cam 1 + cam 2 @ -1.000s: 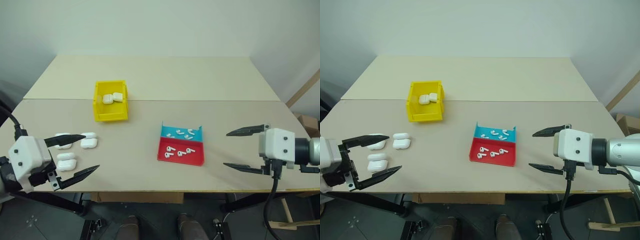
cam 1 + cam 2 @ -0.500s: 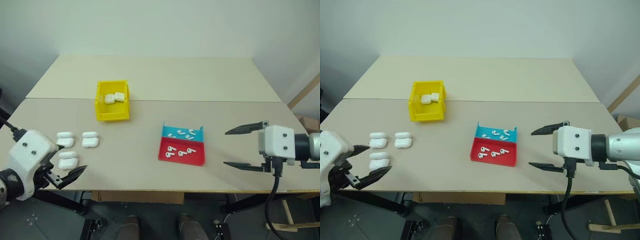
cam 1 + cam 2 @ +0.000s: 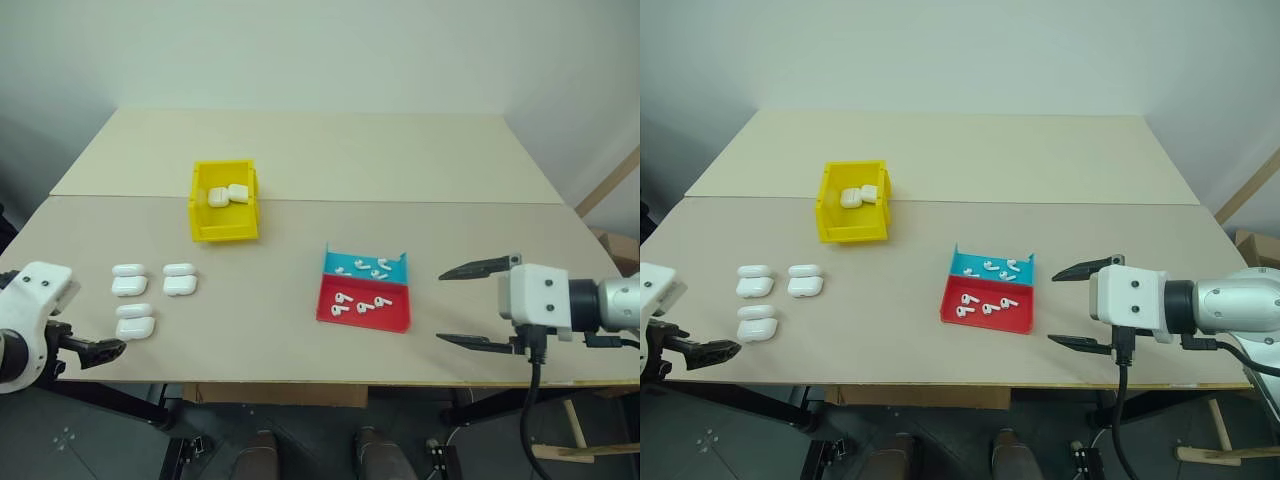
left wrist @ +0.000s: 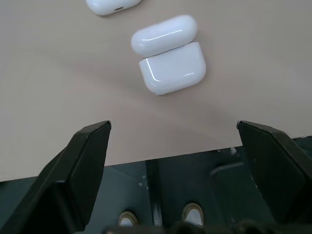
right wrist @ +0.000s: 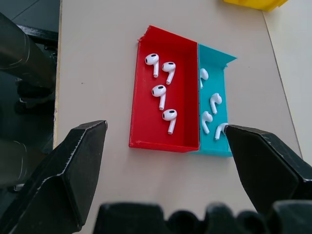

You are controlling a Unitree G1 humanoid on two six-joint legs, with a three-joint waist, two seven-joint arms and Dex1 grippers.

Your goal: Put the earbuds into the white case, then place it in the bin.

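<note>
White case (image 3: 134, 322) lies closed on worktop (image 3: 420, 160) near front edge, nearest left gripper (image 4: 173, 141), which hangs off that edge, fingers spread, empty. Two more cases (image 3: 154, 280) just behind. Right gripper (image 3: 478, 305) spread, empty, beside red and blue tray (image 3: 364, 318) holding earbuds (image 5: 162, 90). Bin (image 3: 224, 229) farther back, two cases inside.

Bright, even light; soft faint shadows, sharp focus, no glare.
</note>
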